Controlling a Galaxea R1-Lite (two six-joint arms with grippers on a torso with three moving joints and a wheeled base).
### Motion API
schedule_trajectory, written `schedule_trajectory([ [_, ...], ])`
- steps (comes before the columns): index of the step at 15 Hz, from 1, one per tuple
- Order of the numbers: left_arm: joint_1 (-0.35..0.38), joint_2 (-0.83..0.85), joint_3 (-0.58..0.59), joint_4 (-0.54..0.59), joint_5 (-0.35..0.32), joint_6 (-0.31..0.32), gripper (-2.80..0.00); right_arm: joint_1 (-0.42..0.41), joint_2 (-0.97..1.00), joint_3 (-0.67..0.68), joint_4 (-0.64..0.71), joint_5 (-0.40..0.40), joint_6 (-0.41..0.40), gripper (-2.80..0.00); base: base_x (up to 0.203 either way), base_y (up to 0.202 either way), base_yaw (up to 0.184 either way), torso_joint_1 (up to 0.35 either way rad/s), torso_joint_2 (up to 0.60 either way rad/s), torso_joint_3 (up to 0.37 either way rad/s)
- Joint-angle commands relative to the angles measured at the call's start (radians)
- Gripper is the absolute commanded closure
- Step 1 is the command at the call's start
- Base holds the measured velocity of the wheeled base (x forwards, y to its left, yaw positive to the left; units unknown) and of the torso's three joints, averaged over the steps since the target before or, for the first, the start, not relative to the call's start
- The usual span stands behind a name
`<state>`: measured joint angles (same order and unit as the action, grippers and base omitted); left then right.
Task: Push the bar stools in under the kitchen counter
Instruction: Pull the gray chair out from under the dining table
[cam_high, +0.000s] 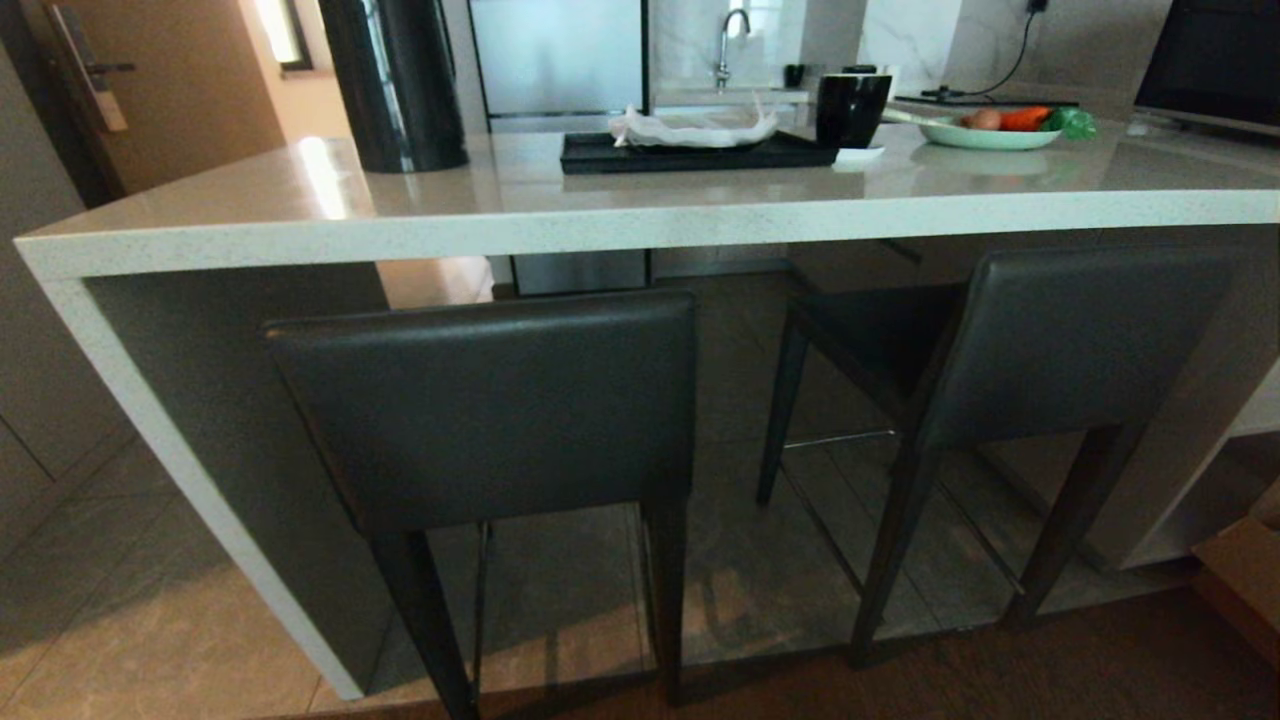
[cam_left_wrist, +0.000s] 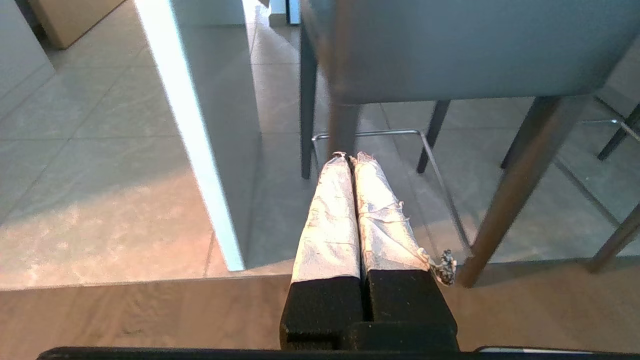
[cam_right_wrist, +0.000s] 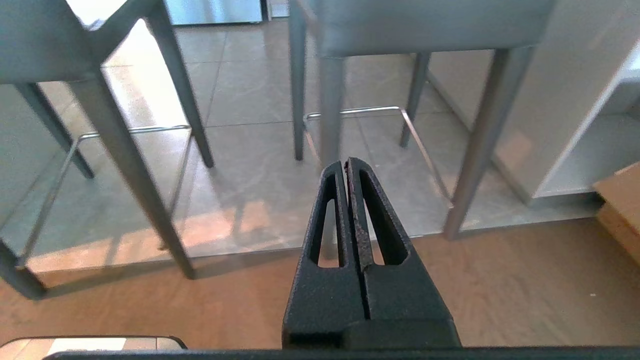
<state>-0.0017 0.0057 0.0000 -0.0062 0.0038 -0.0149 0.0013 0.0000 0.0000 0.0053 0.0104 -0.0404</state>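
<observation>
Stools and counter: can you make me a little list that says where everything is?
left stool: backrest out in front of the counter edge
right stool: turned at an angle, seat partly under the counter
counter: pale speckled stone, above both stools
on the counter: black tray, black cup, plate of vegetables
left gripper: shut, empty, low in front of the left stool
right gripper: shut, empty, low in front of the right stool
</observation>
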Motion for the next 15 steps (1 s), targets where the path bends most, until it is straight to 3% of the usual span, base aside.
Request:
schedule_trajectory([
  [1, 0.000, 0.000, 0.000, 0.000, 0.001, 0.000, 0.00, 0.000, 0.000, 0.000, 0.001, 0.000, -0.001, 0.00, 0.000, 0.197, -0.001, 0.003, -0.01, 0.007],
  [7, 0.000, 0.000, 0.000, 0.000, 0.001, 0.000, 0.00, 0.000, 0.000, 0.000, -0.001, 0.000, 0.005, 0.00, 0.000, 0.178, -0.002, 0.003, 0.00, 0.003],
  [12, 0.000, 0.000, 0.000, 0.000, 0.001, 0.000, 0.00, 0.000, 0.000, -0.001, -0.001, 0.000, 0.005, 0.00, 0.000, 0.011, 0.000, 0.001, 0.00, 0.000],
  [15, 0.000, 0.000, 0.000, 0.000, 0.001, 0.000, 0.00, 0.000, 0.000, -0.001, -0.002, 0.000, 0.005, 0.00, 0.000, 0.000, 0.000, 0.052, -0.23, -0.181],
])
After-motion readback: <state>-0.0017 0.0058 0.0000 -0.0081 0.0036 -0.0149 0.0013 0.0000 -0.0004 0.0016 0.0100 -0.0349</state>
